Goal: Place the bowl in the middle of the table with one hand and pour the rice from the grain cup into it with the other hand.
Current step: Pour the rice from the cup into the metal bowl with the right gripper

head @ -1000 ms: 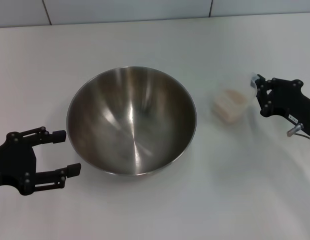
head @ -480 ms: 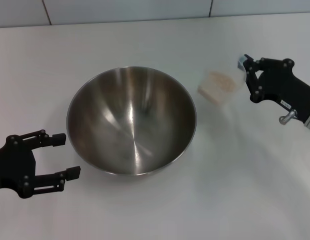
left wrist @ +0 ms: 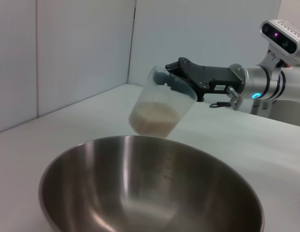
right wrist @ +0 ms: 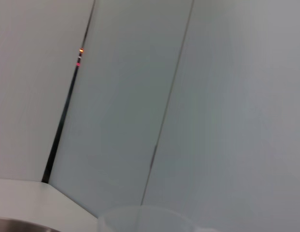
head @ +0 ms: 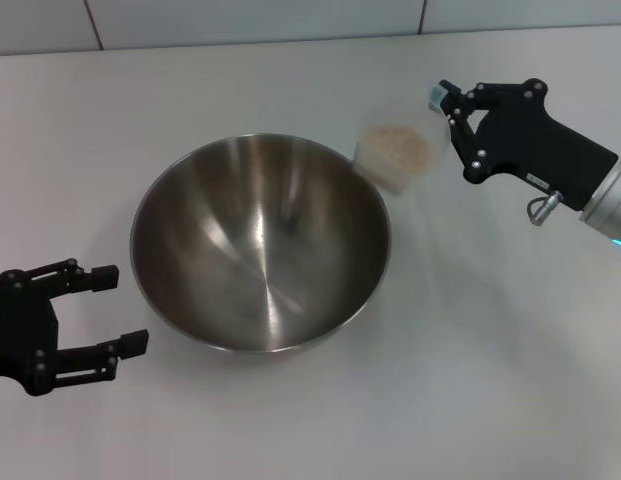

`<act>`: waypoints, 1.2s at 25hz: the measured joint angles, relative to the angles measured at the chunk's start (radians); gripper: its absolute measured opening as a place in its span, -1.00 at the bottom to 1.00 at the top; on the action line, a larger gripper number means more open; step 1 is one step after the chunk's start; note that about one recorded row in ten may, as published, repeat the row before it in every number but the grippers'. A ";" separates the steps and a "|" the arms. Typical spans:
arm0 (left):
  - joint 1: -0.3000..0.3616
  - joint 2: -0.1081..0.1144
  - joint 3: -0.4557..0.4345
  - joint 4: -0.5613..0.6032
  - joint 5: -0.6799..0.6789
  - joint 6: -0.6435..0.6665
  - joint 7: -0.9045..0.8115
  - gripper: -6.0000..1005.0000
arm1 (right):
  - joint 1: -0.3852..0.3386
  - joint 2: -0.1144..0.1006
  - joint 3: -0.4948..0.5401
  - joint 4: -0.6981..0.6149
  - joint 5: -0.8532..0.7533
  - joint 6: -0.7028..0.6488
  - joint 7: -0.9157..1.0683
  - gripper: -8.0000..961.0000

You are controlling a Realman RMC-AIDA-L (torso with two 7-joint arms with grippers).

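— Where's the grain cup [head: 395, 155] right now?

— Up in the air, just off the far right rim of the bowl [head: 261, 243], tilted a little toward it. The right end effector [head: 452, 128] has it clamped by the side away from the bowl. From the left wrist view the cup [left wrist: 160, 108] hangs above the bowl's far edge [left wrist: 154, 140].

— And the rice?

— The rice [head: 396, 145] sits as a pale mass in the cup's lower part; the steel inside of the bowl shows only reflections.

— The bowl itself?

— Sitting on the white desk [head: 490, 380], about mid-desk, a bit to the left.

— What's the left end effector [head: 115, 312] doing?

— Low at the near left, just beside the bowl's rim and not touching it, fingers spread wide with nothing between them.

— Any writing you can read?

— There's a small white label on the right arm's black body [left wrist: 218, 88], but it's too small to read. Faint graduation marks show on the bowl's inner wall, also unreadable.
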 joint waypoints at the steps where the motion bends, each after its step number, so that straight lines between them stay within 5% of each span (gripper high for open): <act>1: 0.000 0.000 -0.008 0.000 0.006 0.000 0.000 0.62 | 0.005 0.000 -0.001 -0.002 0.000 0.001 -0.001 -0.96; 30: -0.008 -0.005 -0.054 0.002 0.066 0.011 0.002 0.62 | 0.070 0.007 -0.065 0.040 0.057 -0.039 -0.381 -0.95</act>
